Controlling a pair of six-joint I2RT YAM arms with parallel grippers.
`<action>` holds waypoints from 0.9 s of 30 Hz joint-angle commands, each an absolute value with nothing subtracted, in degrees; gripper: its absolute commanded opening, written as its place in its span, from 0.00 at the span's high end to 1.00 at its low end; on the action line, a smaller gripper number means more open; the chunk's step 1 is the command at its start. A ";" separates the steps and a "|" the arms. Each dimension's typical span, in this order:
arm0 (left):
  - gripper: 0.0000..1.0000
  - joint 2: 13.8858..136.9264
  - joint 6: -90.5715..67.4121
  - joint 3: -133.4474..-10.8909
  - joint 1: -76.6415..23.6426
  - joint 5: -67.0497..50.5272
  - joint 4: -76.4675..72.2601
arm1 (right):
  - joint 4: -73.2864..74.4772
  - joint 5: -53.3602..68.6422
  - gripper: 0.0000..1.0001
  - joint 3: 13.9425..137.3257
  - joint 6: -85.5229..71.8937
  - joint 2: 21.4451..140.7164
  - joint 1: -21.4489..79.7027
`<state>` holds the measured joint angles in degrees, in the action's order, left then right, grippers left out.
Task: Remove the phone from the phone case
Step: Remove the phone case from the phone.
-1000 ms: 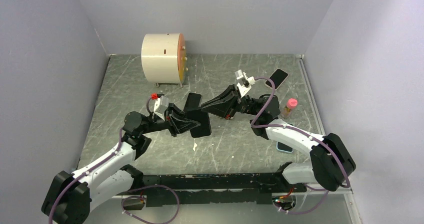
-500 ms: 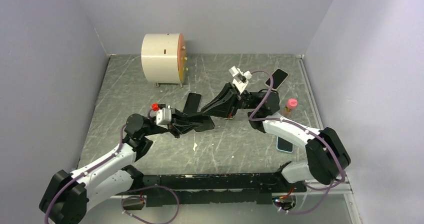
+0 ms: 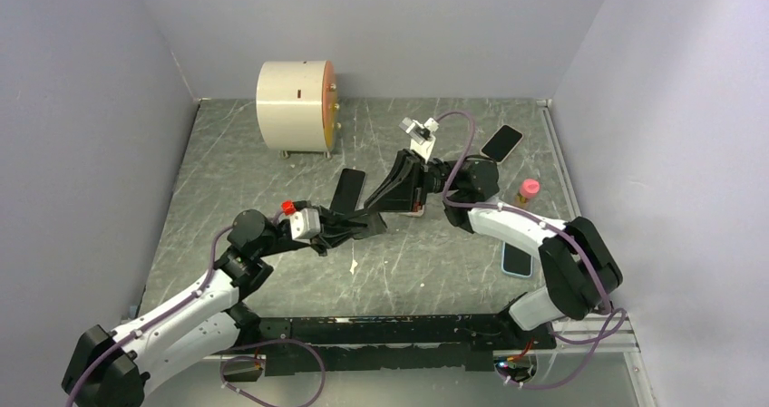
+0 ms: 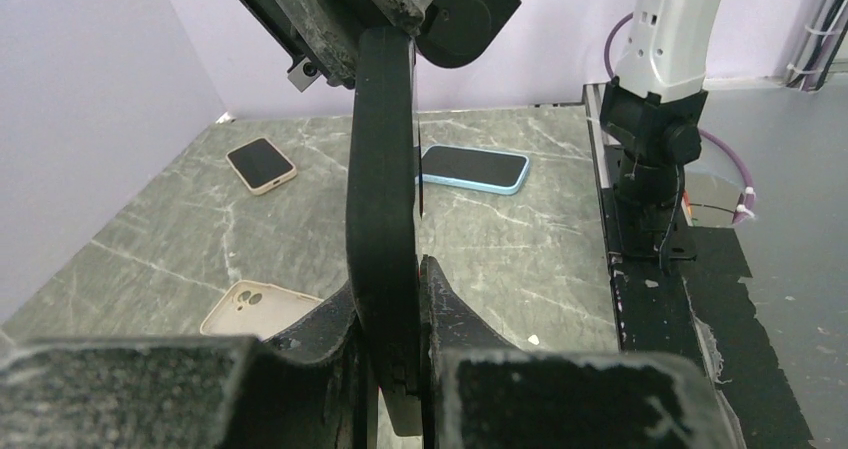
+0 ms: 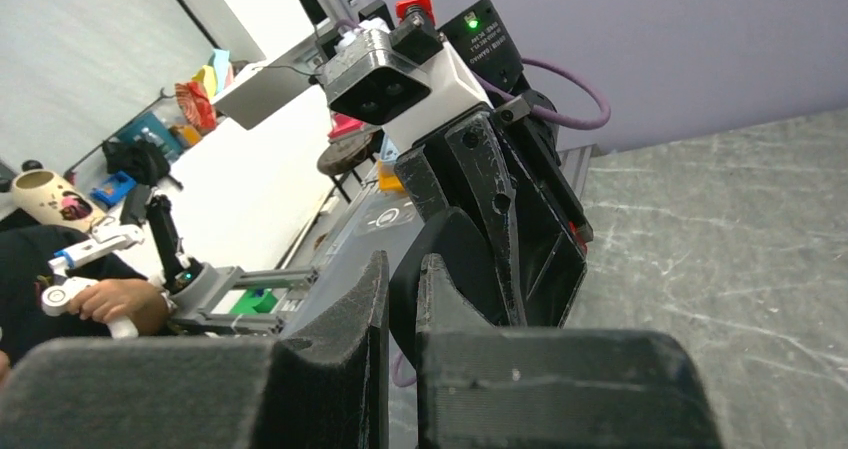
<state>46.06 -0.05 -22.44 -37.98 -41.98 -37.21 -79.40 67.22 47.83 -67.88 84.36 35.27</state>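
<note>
A black phone case (image 3: 376, 218) with the phone in it hangs edge-up above the middle of the table, between my two grippers. My left gripper (image 3: 358, 227) is shut on its near end. In the left wrist view the case (image 4: 383, 149) stands upright between the jaws of the left gripper (image 4: 388, 279). My right gripper (image 3: 392, 198) pinches the far end; it shows at the top of that view (image 4: 385, 24). In the right wrist view the right gripper (image 5: 403, 264) is shut on a thin black edge (image 5: 450, 259). I cannot tell phone from case.
A black phone (image 3: 348, 189) lies flat just behind the grippers. Another black phone (image 3: 501, 142) lies at the back right beside a pink-capped bottle (image 3: 527, 192). A blue-cased phone (image 3: 517, 259) lies at the front right, a beige case (image 4: 255, 309) under the arms, a cream cylinder (image 3: 295, 106) at the back left.
The held case has turned further onto its edge. Both grippers have turned with it, and the right wrist has swung further left.
</note>
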 commanded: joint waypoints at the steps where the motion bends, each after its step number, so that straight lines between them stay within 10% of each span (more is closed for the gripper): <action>1: 0.98 45.44 5.42 -25.41 -41.52 -45.21 -34.85 | -74.95 61.62 1.00 50.61 -69.66 86.47 36.16; 14: 0.98 43.79 -2.25 -24.06 -41.74 -43.19 -39.28 | -43.85 56.39 1.00 50.60 -41.74 79.90 35.55; 27: 0.97 46.25 -10.36 -28.48 -38.26 -38.65 -30.15 | -11.33 45.31 0.59 42.83 -1.04 60.54 32.78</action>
<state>45.08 -6.55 -23.18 -40.16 -37.98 -28.86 -23.07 48.88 45.69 -17.98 64.95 32.69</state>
